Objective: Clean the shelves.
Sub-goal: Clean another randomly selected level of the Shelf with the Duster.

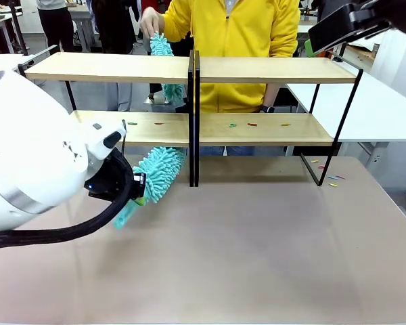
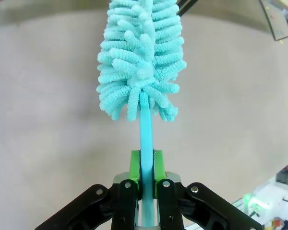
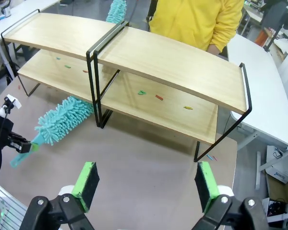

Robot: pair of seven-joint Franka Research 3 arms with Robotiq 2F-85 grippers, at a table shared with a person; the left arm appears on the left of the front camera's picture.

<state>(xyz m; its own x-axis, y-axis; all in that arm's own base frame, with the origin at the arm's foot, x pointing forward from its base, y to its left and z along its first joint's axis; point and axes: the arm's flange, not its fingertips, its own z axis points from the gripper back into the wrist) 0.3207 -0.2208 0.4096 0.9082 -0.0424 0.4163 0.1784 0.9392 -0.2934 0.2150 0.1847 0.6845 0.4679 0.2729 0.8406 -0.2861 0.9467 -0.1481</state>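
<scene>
My left gripper had its green pads pinched on the thin handle of a teal duster. The grip sat high on the stem, with the fluffy head just in front. The head hung over the table, just in front of the shelves near the middle posts; whether it touched them I could not tell. My right gripper hovered high with its fingers spread wide and nothing between them, looking down on both racks. Small coloured scraps lay on the lower boards, likely what wanted sweeping. The person across held a second duster in one hand behind the top board.
</scene>
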